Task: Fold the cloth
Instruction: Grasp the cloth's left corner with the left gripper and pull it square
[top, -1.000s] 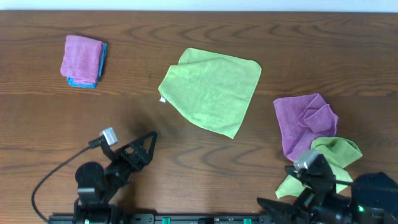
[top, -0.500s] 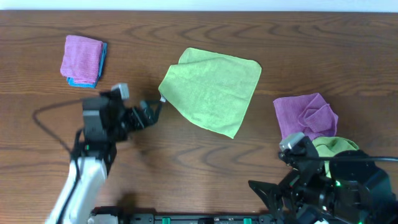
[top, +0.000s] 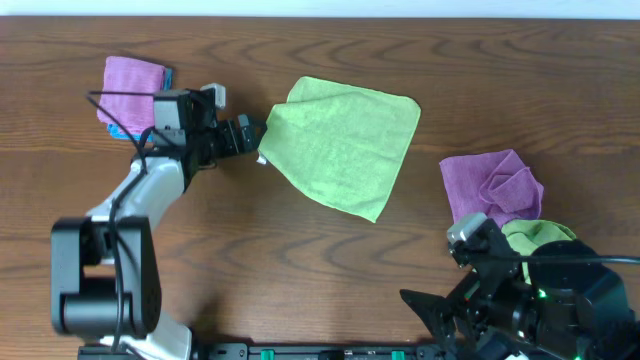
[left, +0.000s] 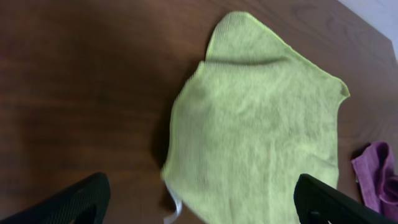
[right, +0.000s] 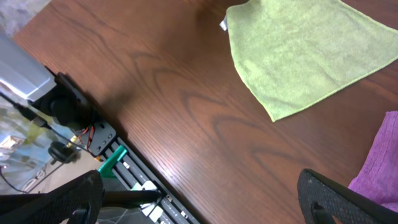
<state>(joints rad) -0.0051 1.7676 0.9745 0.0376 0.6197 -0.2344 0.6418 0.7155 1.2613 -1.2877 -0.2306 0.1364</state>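
A light green cloth (top: 340, 143) lies spread flat on the wooden table, a white tag at its left corner. It fills the middle of the left wrist view (left: 261, 130) and shows at the top of the right wrist view (right: 305, 50). My left gripper (top: 252, 138) is open at the cloth's left corner, its fingers straddling that corner (left: 199, 208). My right gripper (top: 470, 300) is open and empty near the front edge at the right, well short of the cloth (right: 199, 205).
A folded purple cloth on a blue one (top: 133, 95) lies at the far left. A crumpled purple cloth (top: 490, 195) and a green cloth (top: 540, 240) lie at the right. The table's front edge with a rail and wiring (right: 93, 143) is below.
My left arm has swung up from the front edge to the cloth's left corner. The right arm shifted slightly and then held still. The cloth has not moved.
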